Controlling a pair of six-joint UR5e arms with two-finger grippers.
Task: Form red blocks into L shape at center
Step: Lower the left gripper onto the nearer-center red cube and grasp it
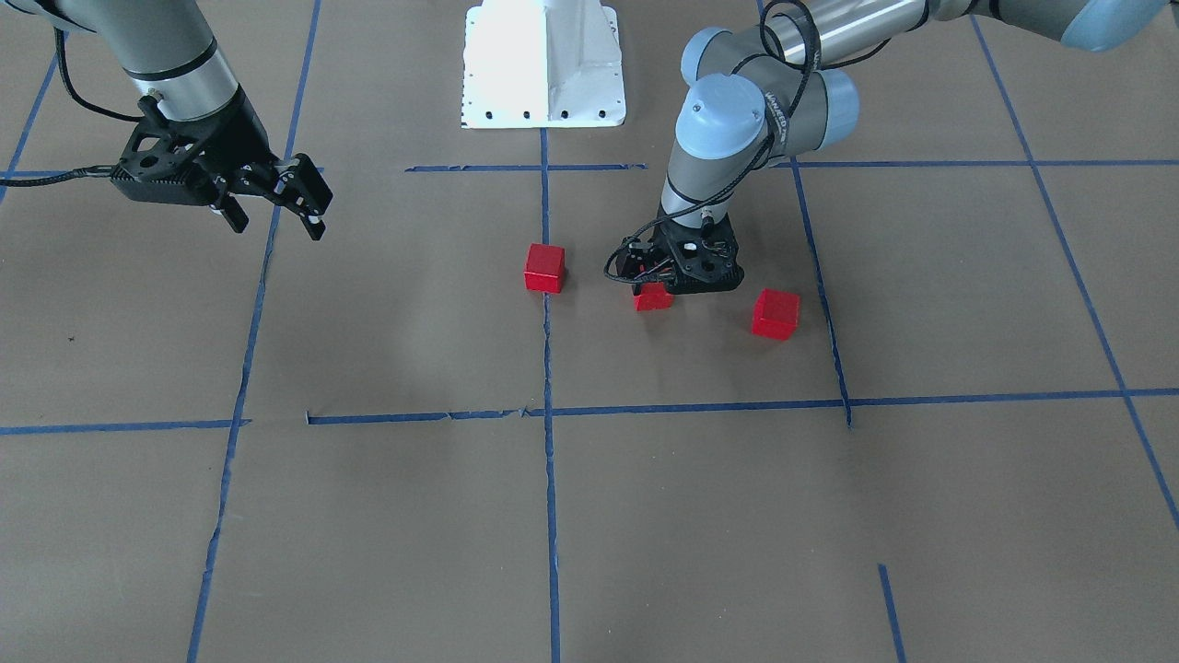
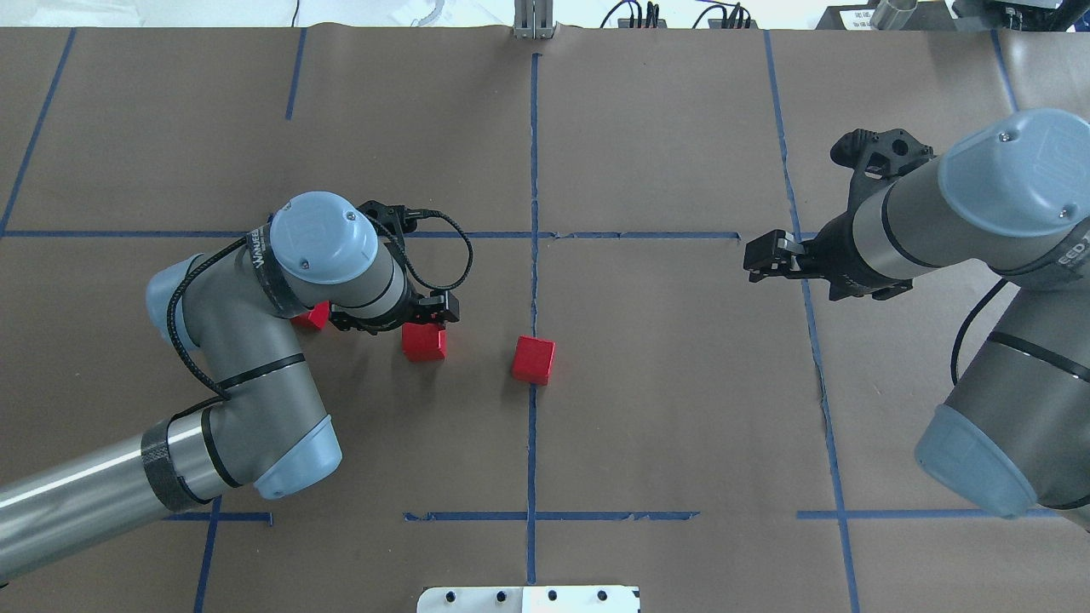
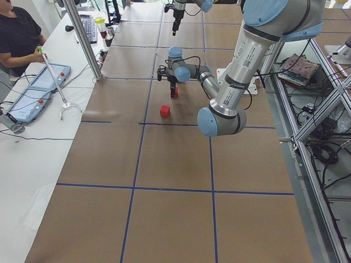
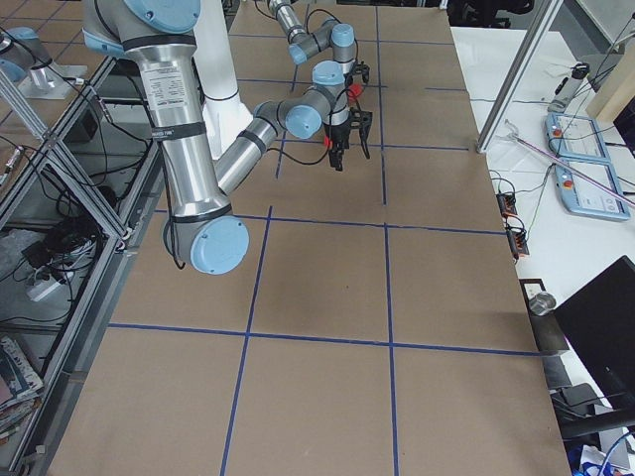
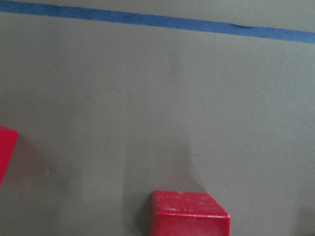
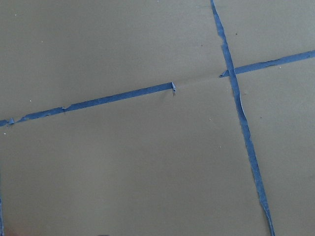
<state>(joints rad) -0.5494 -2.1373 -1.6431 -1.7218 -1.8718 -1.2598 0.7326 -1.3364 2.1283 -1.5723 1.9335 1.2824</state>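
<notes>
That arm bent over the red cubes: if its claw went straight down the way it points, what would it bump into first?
The left gripper points down at the middle red block, so most likely that block comes first. Whether it already touches the block is unclear.

Center block (image 2: pixel 533 359): small matte red cube, flat on the brown paper (image 2: pixel 664 383), sitting right on the middle tape line (image 2: pixel 533 170). Middle block (image 2: pixel 424 341): same look, near it toward robot's left, top partly covered in front view. Outer block (image 1: pixel 776 314): farther left, slightly turned. None touching.
</notes>
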